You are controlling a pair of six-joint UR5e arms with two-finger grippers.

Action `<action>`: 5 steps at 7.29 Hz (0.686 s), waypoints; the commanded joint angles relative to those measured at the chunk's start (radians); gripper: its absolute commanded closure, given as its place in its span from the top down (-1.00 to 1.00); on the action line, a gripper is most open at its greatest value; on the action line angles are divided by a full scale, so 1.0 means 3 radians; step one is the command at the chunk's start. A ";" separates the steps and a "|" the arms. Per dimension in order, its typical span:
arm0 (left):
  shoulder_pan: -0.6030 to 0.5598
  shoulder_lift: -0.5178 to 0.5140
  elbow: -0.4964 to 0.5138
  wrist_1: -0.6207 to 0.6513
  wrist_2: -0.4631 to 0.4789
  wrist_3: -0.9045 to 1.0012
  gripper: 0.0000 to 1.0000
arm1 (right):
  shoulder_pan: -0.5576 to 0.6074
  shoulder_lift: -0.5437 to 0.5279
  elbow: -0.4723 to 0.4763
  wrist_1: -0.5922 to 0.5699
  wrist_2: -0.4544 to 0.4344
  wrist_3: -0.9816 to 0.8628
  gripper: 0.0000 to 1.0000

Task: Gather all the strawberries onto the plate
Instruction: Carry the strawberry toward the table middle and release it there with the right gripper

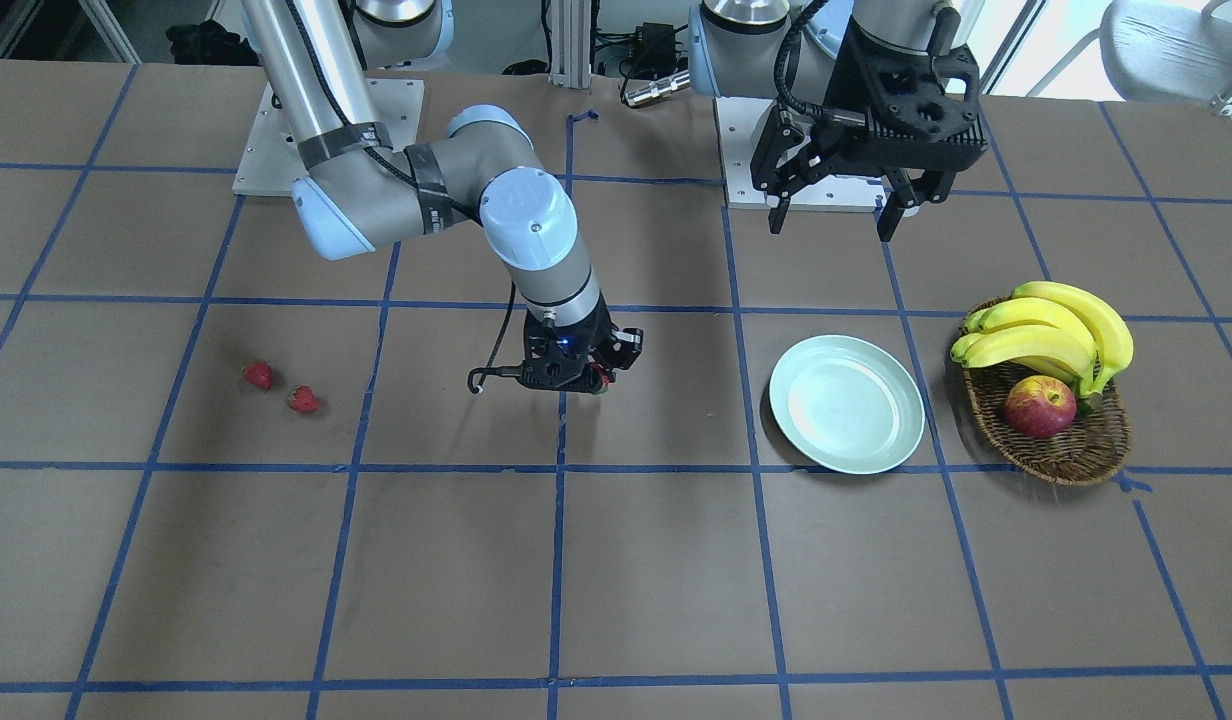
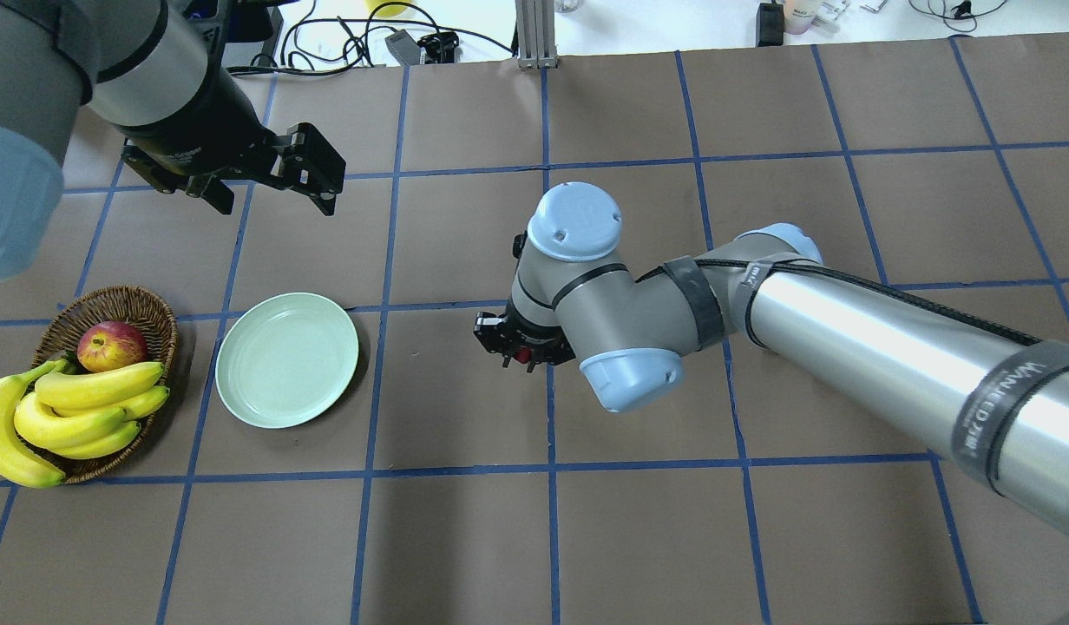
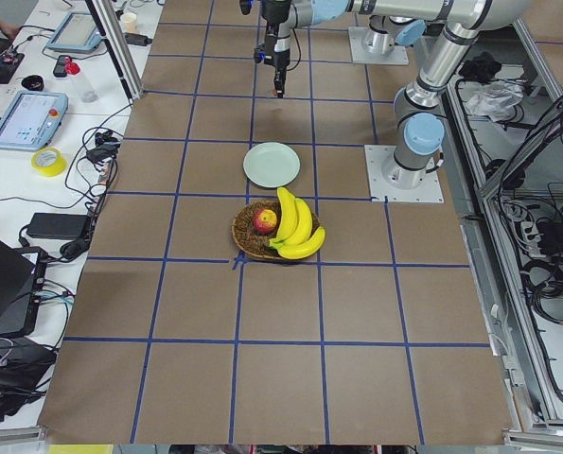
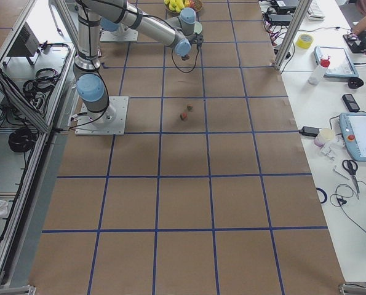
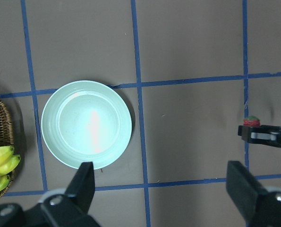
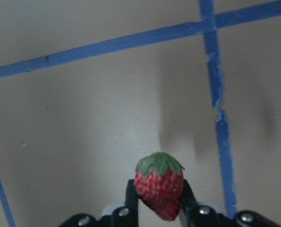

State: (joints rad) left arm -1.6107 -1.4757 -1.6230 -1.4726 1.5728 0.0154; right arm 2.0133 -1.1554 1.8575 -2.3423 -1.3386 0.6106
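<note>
Your right pincer (image 6: pixel 159 201) clamps strawberry (image 6: pixel 159 184) by its sides, leafy top outward, seemingly clear of surface (image 1: pixel 616 560) for carry. Front view: plate (image 1: pixel 846 403) bare at pincer's 3 o'clock, loose strawberries (image 1: pixel 258 375) (image 1: pixel 302 399) at 9 o'clock. Left pincer (image 1: pixel 832 228) gapes wide at plate's 12, likely parked out of your path.

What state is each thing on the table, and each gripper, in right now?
Right gripper: shut on the held strawberry.
Left gripper: open, empty.
Plate: empty.
Two loose strawberries: lying on the table, far from the plate.
Basket: holds bananas and an apple.
</note>
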 commanded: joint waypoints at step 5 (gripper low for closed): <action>0.0000 0.0015 0.0000 0.0000 0.0019 0.0000 1.00 | 0.0105 0.0150 -0.0122 0.0046 -0.0078 0.0046 1.00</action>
State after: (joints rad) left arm -1.6106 -1.4721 -1.6230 -1.4726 1.5783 0.0153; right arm 2.0459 -1.1017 1.8232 -2.3327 -1.3515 0.6301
